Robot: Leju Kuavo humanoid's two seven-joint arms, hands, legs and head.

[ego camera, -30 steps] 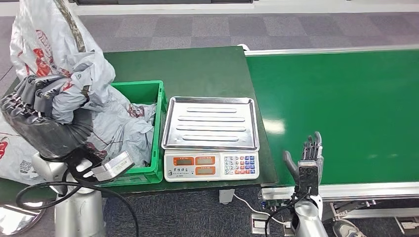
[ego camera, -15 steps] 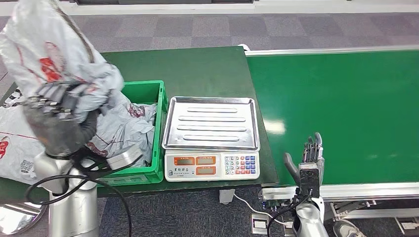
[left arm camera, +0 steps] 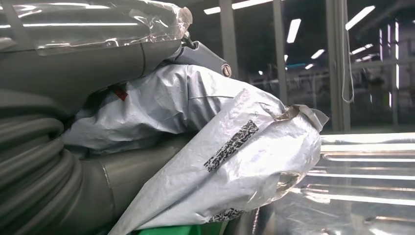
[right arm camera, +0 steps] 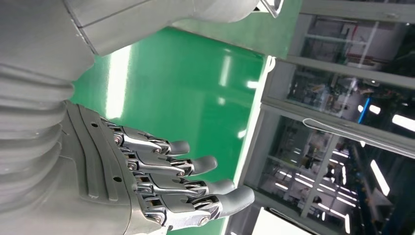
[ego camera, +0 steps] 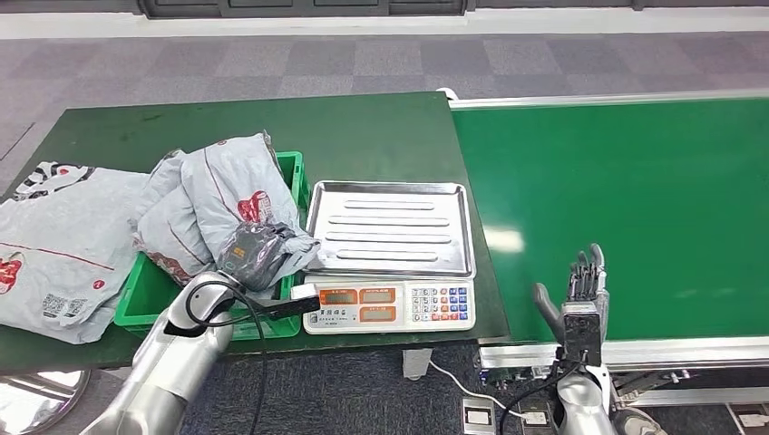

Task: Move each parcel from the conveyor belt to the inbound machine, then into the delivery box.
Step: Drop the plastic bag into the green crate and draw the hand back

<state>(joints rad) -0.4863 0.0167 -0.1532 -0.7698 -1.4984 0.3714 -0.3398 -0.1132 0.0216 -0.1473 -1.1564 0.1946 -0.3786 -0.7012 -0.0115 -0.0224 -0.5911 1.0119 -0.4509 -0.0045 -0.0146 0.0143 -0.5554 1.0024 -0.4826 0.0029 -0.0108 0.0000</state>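
The left hand [ego camera: 257,256] grips a grey parcel [ego camera: 238,195], bunching the film at the end nearest the scale [ego camera: 390,256]; the parcel lies over the green box [ego camera: 295,181], on another bag. The right hand [ego camera: 579,292] stands empty, fingers spread, at the belt [ego camera: 635,181] edge. The parcel looks light, limp and slick, likely to sag and slide through a loose hold, so a gathered fold or corner suits better than the flat face.
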